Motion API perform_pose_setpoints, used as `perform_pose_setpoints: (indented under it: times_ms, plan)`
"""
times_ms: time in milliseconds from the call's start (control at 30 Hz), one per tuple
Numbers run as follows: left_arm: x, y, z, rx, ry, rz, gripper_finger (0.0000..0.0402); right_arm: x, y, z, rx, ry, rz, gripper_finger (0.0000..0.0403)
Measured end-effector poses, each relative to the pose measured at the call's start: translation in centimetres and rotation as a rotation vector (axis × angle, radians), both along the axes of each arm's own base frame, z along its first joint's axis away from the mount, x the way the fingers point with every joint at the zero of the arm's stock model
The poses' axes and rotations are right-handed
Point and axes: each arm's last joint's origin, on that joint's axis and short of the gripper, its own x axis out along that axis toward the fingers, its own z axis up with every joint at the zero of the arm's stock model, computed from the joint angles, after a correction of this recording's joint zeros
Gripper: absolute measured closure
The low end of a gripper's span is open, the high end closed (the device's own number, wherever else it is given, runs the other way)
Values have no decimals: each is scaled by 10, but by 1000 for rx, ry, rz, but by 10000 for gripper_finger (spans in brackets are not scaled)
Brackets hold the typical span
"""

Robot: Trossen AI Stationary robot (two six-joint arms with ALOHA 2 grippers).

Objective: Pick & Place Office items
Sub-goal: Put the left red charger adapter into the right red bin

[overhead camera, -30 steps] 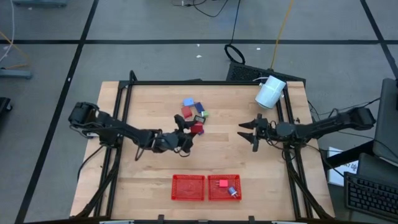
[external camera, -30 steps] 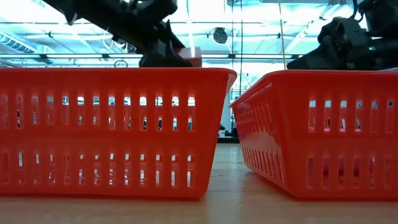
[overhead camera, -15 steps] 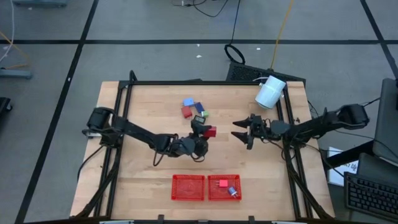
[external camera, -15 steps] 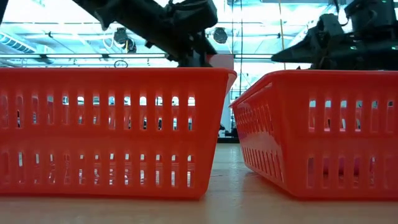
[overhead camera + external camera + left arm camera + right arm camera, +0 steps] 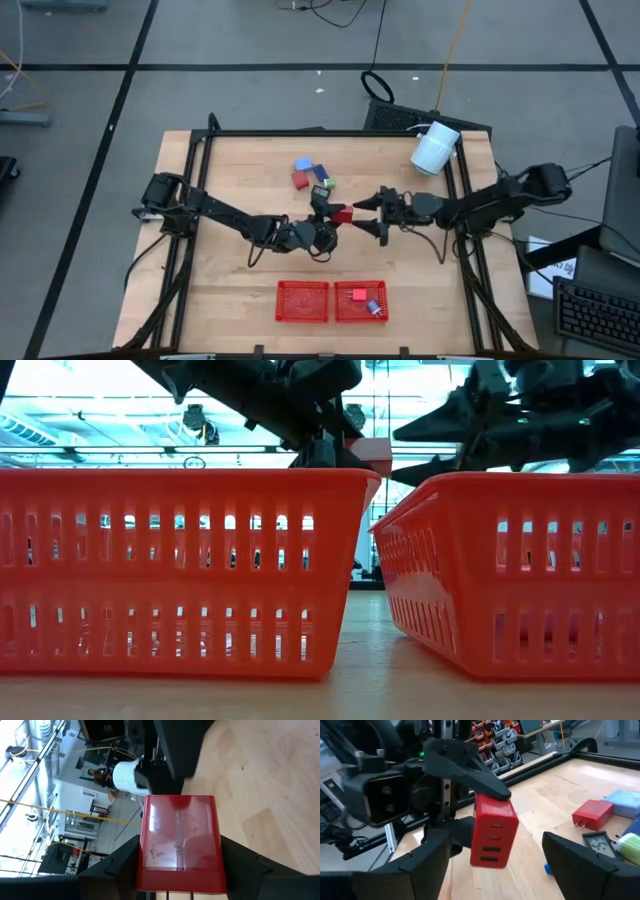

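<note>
My left gripper (image 5: 330, 222) is shut on a red block (image 5: 342, 214) and holds it above the middle of the table. My right gripper (image 5: 367, 218) is open just to the table's right of the block. Its fingers (image 5: 420, 870) point at the block (image 5: 494, 832) without touching it. More office items lie on the table in a cluster at the far middle: a light blue one (image 5: 303, 164), a dark blue one (image 5: 321, 171), a red one (image 5: 300, 180), a black one with a display and a green one (image 5: 322, 186). My left gripper pinches the red block between its two fingers, on two opposite faces (image 5: 145, 855) near the block's rear end. The fingers come level from the table's left. The block is lifted clear of the table, and its free end (image 5: 495, 855) sticks out toward my right gripper.
Two red mesh trays (image 5: 302, 301) (image 5: 345, 310) stand side by side near the table's front edge. The right one holds a red piece (image 5: 357, 295) and a blue piece (image 5: 372, 307). A large white cylinder (image 5: 434, 147) lies at the far right corner.
My left gripper has carried the red block away from the cluster toward the table's right, lifted clear. My right gripper has moved toward the table's left, up to the block, and has stayed open.
</note>
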Motion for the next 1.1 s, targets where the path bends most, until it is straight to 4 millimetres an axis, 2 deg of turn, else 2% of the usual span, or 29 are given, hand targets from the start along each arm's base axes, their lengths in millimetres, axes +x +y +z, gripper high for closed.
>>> perform_pose_setpoints:
  times_ms: [267, 433, 733, 933, 1100]
  plan:
    - [0, 0, 0, -4, 1, 0, 178, 23, 1, -1, 2, 8, 1, 95]
    - [-1, 0, -1, -8, 7, 2, 188, 29, 2, -1, 3, -37, 0, 100]
    - [-1, 0, -2, -20, 3, 14, 175, 30, 2, -4, 4, -28, 1, 147]
    - [-1, 0, -2, -19, 4, 13, 189, 30, 2, -4, 4, -24, 1, 181]
    - [-1, 0, -1, -22, 1, 14, 185, 30, 2, -4, 4, -24, 1, 208]
